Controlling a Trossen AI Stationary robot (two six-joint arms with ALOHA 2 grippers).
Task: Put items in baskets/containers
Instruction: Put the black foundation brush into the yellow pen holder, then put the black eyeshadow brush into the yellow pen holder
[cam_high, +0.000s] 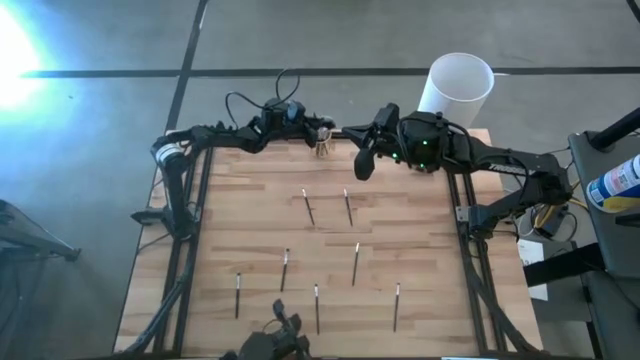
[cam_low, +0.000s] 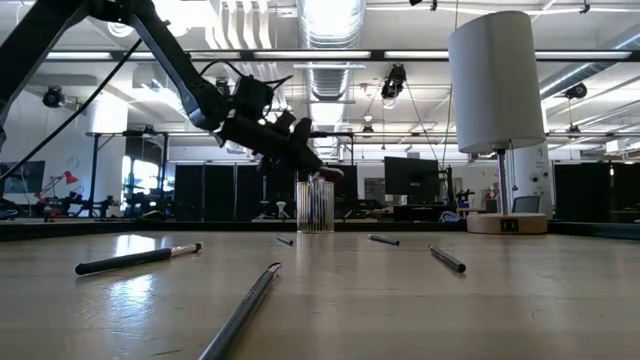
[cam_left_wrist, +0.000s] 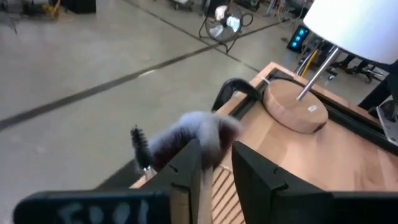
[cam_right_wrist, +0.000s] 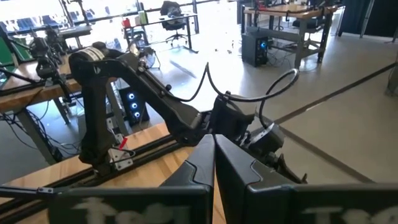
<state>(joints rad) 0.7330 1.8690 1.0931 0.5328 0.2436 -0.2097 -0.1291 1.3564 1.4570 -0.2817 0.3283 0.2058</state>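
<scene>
A small clear ribbed glass cup (cam_high: 323, 148) (cam_low: 315, 206) stands at the table's far edge. In it stand a brush with a big fluffy head (cam_left_wrist: 198, 132) and a thin one with a spiral tip (cam_left_wrist: 138, 140), heads up. My left gripper (cam_high: 326, 131) (cam_left_wrist: 214, 177) hovers right over the cup, open, one finger on each side of the fluffy head. My right gripper (cam_high: 362, 165) (cam_right_wrist: 214, 158) is shut and empty, just right of the cup. Several dark-handled brushes (cam_high: 309, 207) (cam_high: 356, 262) (cam_low: 135, 259) lie flat across the table.
A tall white cylinder (cam_high: 460, 85) (cam_low: 490, 80) on a round wooden base (cam_left_wrist: 295, 109) stands at the far right corner, close to my right arm. Other brushes (cam_high: 238, 295) (cam_high: 396, 306) lie near the near edge. A black clamp (cam_left_wrist: 233, 90) grips the far edge.
</scene>
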